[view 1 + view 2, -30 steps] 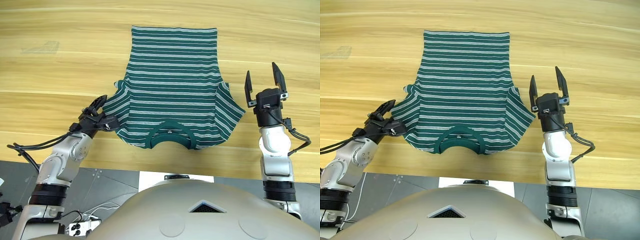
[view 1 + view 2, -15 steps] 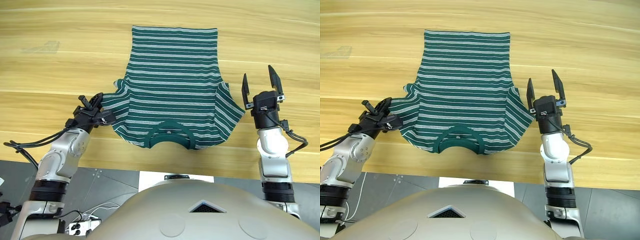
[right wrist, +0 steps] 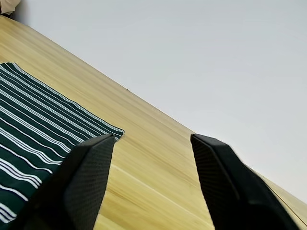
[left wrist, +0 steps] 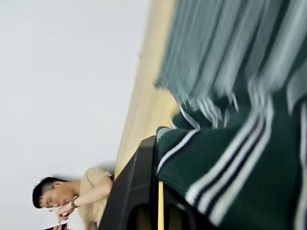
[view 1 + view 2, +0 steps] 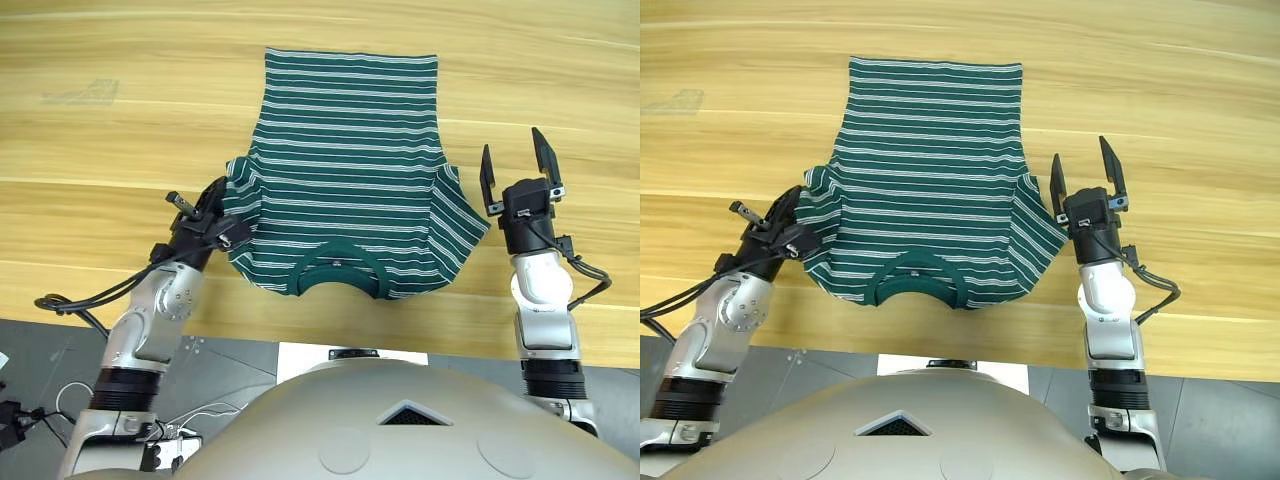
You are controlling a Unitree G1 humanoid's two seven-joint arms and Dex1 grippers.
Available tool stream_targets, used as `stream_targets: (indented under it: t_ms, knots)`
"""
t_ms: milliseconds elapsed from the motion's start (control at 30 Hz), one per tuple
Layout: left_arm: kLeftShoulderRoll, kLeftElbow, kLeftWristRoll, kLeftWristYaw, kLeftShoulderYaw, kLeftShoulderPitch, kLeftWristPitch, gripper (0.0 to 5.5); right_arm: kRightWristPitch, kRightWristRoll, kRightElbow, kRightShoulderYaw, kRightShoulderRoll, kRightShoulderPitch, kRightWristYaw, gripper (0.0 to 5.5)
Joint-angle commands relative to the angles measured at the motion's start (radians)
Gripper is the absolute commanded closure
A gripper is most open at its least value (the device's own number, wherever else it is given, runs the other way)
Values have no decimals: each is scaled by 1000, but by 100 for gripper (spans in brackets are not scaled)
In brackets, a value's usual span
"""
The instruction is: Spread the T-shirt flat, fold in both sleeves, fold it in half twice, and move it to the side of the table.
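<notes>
left hand [image 5: 222,215] drew T-shirt [image 5: 350,130] sleeve inward | right hand [image 5: 512,160] spread, beside edge

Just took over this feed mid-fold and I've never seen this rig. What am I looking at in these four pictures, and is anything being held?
It is a humanoid robot with two arms, each ending in a two-finger gripper. The two wide pictures come from a stereo camera on its head, looking down over the arms: one scene, twice. The other two come from cameras on the wrists. On the wooden table lies a green striped T-shirt, collar toward the robot. The left gripper is closed on the sleeve on its side, seen close up in the left wrist picture. The right gripper is open beside the shirt's other side, holding nothing.
</notes>
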Motion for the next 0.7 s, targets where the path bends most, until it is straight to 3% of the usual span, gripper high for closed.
stream_targets:
  t_ms: [33,200,367,700]
  knots:
    - [-53,17,-20,8,-26,-51,-21,548,-8,4,13,8,4,-9,3,257]
    - [-69,92,5,-24,-91,-97,-42,548,-10,2,13,14,0,-10,7,257]
    - [-13,146,85,-116,-185,-92,-36,548,3,0,-4,18,-7,-24,20,257]
    - [150,101,91,-264,-243,6,-109,354,30,-7,-10,19,-22,-74,42,257]
